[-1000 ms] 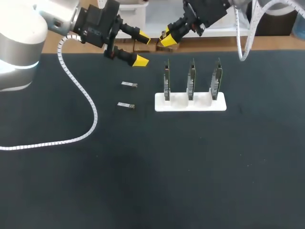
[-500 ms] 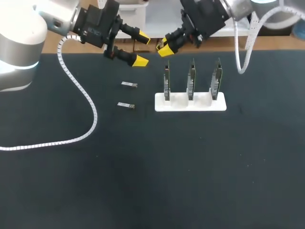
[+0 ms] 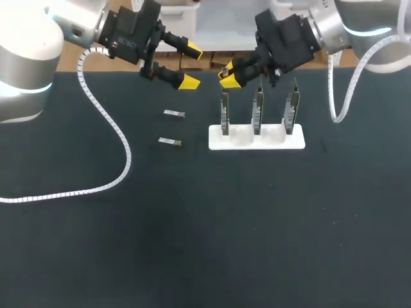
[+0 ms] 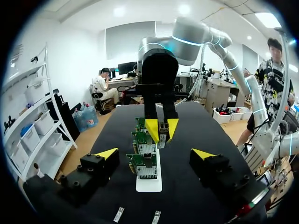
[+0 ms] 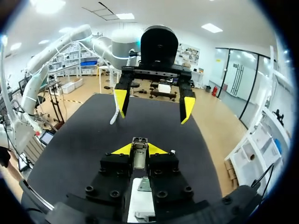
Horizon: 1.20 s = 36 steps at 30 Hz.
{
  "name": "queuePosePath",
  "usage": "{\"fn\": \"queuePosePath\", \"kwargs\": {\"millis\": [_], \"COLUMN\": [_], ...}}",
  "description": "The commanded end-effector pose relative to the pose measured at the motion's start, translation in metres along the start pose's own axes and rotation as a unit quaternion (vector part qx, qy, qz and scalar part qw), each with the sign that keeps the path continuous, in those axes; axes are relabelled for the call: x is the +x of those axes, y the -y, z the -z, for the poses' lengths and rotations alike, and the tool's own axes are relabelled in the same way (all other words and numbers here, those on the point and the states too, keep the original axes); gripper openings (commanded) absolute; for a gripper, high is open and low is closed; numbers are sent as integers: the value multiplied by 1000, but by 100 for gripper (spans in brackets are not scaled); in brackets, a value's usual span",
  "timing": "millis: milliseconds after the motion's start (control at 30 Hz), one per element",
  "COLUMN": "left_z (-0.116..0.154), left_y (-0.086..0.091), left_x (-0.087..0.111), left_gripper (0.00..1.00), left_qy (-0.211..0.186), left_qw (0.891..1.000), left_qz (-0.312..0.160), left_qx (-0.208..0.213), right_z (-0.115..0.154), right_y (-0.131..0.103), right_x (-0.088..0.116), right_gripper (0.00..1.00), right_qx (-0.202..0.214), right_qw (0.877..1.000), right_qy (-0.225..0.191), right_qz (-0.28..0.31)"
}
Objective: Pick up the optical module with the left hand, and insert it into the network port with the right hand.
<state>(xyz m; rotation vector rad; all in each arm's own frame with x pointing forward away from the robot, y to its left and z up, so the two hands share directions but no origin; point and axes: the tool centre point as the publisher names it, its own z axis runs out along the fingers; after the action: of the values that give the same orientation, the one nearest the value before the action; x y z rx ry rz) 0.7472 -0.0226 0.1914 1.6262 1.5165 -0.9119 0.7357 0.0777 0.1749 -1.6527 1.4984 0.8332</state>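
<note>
My right gripper (image 3: 228, 72) hangs just above the leftmost of three upright green network boards (image 3: 225, 110) in a white stand (image 3: 257, 138). It is shut on a small silver optical module (image 5: 138, 157), which pokes out between its yellow tips (image 5: 139, 150). My left gripper (image 3: 190, 65) hovers open and holds nothing, to the left of the right one near the table's far edge. In the left wrist view the right gripper (image 4: 161, 129) and its module (image 4: 162, 136) hang over the boards (image 4: 146, 161). Two more silver modules (image 3: 173, 113) (image 3: 169, 142) lie on the black mat left of the stand.
A white spiral cable (image 3: 109, 138) trails from my left arm across the mat's left side. The table's far edge (image 3: 96, 64) runs behind both grippers. The black mat (image 3: 225, 224) stretches from the stand to the front.
My right arm has come forward from the far edge to just above the leftmost board, carrying the module. The left arm has kept still.
</note>
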Motion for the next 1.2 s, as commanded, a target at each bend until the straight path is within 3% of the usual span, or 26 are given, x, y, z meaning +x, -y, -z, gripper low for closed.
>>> {"fn": "queuePosePath", "kwargs": {"millis": [33,800,1200], "left_z": [0,0,0], "left_y": [-2,-2,-2], "left_x": [-1,-1,-1], "left_gripper": [100,100,100], "left_qy": [-3,-3,-3], "left_qw": [1000,1000,1000], "left_qz": [1,1,1], "left_qx": [2,2,2], "right_z": [4,-7,-12], "right_y": [0,31,18], "right_x": [-8,9,6], "right_gripper": [0,0,0], "right_qx": [32,-30,-21], "right_qw": [999,999,998], "right_qy": [-5,40,46], "right_qz": [8,8,-25]}}
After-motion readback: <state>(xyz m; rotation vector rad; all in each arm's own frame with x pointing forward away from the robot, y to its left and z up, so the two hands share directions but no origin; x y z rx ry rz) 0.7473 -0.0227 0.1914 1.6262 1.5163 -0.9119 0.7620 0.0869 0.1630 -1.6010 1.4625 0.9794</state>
